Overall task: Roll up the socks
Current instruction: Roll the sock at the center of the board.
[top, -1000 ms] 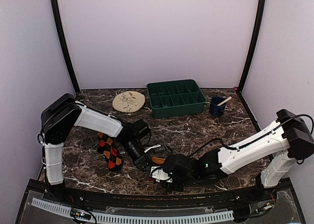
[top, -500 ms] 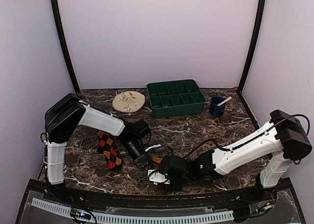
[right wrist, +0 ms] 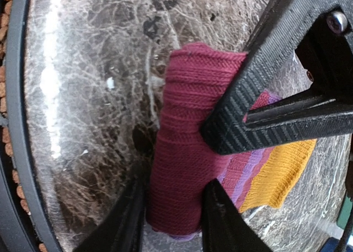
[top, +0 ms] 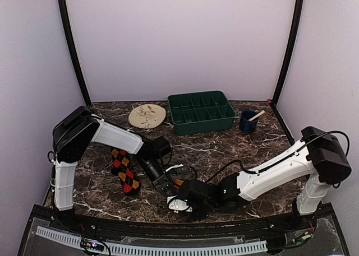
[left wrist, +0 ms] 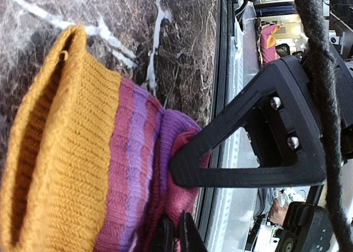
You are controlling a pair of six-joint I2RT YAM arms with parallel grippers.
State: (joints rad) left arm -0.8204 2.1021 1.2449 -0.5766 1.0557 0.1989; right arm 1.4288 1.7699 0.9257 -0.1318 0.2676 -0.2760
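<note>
Two grippers, one magenta sock (right wrist: pixel 182 141): L gripper (left wrist: pixel 176 235) clamped near the cuff, R gripper (right wrist: pixel 171 208) astride the roll crosswise, squeeze unconfirmed.

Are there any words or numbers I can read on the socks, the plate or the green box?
None can be read.
The magenta sock shows only stripes, the argyle sock only diamonds, the plate only flowers, and the green tray is plain.

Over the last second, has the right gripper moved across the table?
No. The right gripper, around the magenta sock, has hardly moved across the table.
</note>
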